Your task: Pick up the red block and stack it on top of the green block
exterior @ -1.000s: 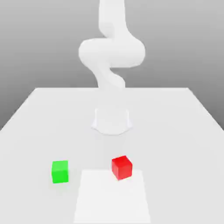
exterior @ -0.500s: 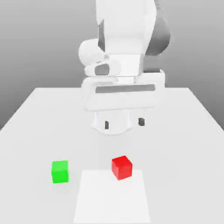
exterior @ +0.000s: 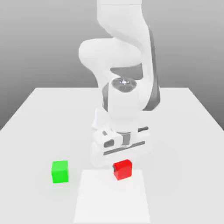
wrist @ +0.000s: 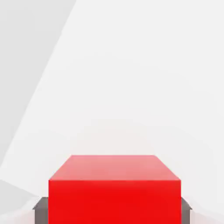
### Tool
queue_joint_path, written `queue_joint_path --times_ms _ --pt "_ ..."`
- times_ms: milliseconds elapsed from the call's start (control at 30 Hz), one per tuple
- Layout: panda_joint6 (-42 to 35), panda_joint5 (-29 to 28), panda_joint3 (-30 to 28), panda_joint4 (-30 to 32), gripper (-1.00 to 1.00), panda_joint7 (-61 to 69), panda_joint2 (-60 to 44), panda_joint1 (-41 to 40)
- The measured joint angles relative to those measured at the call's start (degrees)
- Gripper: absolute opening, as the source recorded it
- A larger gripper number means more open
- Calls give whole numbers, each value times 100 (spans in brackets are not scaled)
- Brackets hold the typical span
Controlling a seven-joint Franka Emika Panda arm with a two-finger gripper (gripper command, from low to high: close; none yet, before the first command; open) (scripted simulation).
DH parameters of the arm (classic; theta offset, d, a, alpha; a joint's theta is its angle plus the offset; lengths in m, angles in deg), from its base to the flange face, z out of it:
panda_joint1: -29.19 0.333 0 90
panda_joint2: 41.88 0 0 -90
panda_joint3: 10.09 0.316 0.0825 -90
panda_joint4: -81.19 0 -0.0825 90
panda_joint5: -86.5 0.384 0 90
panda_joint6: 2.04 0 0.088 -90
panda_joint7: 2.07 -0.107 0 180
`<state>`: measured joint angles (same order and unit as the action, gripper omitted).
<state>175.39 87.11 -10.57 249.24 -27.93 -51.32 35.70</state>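
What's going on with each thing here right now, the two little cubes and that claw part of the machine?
red block: resting on the table, between the tool's fingers, not lifted.
green block: sitting alone on the table toward the exterior view's left, untouched, nothing on top.
tool: lowered over the red block, a finger on either side; whether it grips yet cannot be told.
table: flat, bearing both blocks.

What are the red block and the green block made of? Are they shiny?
The red block looks like plain, matte plastic or painted wood: flat even colour, no gloss spots, no marks, sharp edges. The green block looks the same, with even matte green faces. The table under them looks smooth, dull and white. These are simulator renders, so the real material can't be told for sure.
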Motion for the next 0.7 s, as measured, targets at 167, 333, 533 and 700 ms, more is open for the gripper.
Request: queue_joint_path --times_ms 167,333,533,700 --pt "-453 -68 -10 73 -100 -49 529 -14" --pt "-1326 -86 13 217 -100 -55 1547 -47" --pt "-1868 -352 -712 -29 -100 1248 1857 -596" --pt "-2223 -648 -1459 -307 -100 2546 1948 -1149"
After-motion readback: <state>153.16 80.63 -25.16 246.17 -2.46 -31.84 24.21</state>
